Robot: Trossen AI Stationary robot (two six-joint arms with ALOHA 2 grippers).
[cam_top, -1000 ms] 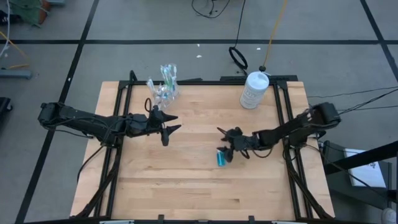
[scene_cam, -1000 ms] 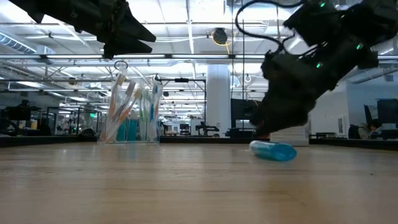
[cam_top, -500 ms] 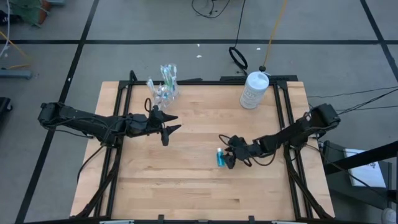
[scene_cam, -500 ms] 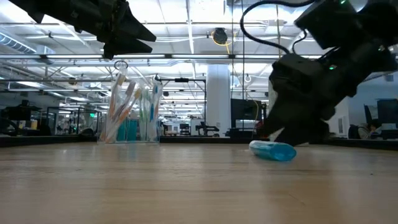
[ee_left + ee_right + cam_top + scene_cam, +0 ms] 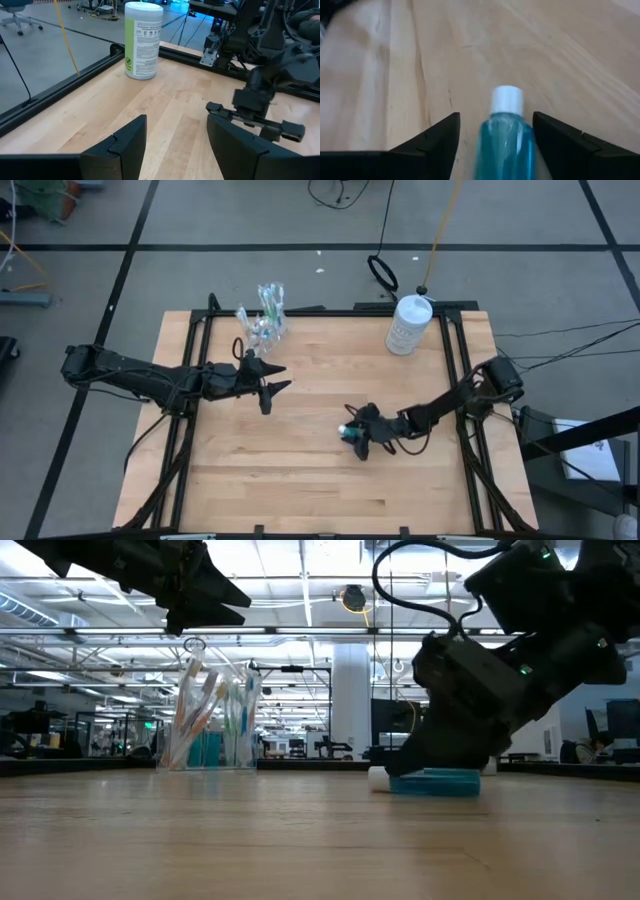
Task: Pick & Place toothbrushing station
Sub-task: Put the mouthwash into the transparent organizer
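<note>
A short teal bottle with a white cap (image 5: 507, 99) lies on its side on the wooden table right of centre (image 5: 347, 433). My right gripper (image 5: 496, 116) is low over it and open, one finger on each side of the bottle, which also shows in the low view (image 5: 435, 781). A clear plastic cup (image 5: 265, 325) with toothbrushes and teal tubes stands at the far left (image 5: 210, 725). My left gripper (image 5: 280, 378) hovers open and empty near the cup. My right gripper's fingers come in low and slanting down, lying along the bottle with its capped end pointing away from the wrist. One finger (image 5: 560, 142) lies close against the bottle's side (image 5: 530, 150); I cannot tell whether it touches. The bottle rests on the table.
A large white bottle (image 5: 408, 325) stands at the far right corner and shows in the left wrist view (image 5: 142, 40). Black frame rails (image 5: 455, 350) run along the table's edges. Bare wood lies between the two grippers and toward the near edge.
My right gripper has gone down and toward the table's near edge, coming around the teal bottle. The bottle has turned about on the table: in the low view it now lies broadside with its white cap showing at its left end.
</note>
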